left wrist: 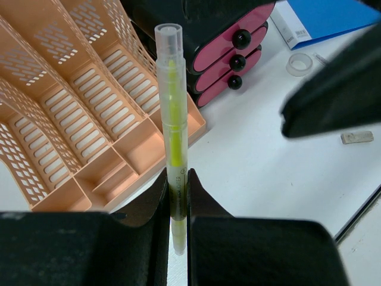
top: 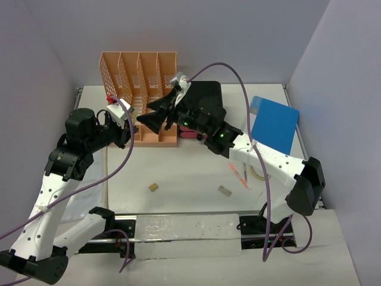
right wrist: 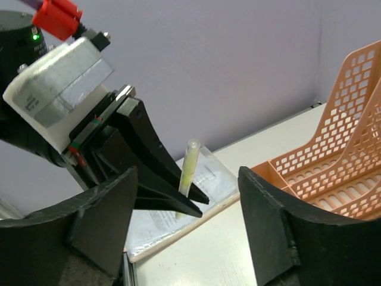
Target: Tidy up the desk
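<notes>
File rack [top: 140,89] at the far-left corner of the bench [top: 190,173], drawer box [top: 205,101] just right of it, folder [top: 275,124] at the far-right corner, tape ring [top: 259,173] near the right edge, small block [top: 154,187] towards the near edge, marker [left wrist: 172,149] upright between the left fingers [left wrist: 149,202] before the rack.

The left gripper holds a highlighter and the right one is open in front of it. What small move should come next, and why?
Probably ease the right gripper forward until the highlighter stands between its fingers, then close. Its jaws are wide open facing the pen, and the left gripper clamps only the lower end, so the top is free.
</notes>
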`<action>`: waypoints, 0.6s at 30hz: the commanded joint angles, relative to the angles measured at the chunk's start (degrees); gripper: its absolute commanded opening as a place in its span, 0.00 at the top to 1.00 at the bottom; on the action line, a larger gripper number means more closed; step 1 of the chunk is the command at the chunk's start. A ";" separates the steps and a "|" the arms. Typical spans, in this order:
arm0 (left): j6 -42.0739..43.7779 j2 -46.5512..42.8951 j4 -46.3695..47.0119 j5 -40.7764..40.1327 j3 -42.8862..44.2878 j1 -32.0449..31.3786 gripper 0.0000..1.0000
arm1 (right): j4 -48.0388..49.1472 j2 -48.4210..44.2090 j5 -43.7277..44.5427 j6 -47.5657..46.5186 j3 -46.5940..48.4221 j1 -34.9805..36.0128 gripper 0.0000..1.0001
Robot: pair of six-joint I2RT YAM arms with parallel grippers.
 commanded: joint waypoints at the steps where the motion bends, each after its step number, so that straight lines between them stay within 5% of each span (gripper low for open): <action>1: -0.43 -0.99 2.30 0.15 -0.18 -0.16 1.00 | -0.63 1.15 1.83 -0.77 5.69 -0.40 0.27; 18: -0.35 -1.38 2.48 -0.60 -0.80 -0.16 1.00 | 0.74 8.71 0.11 2.45 10.91 -0.63 0.61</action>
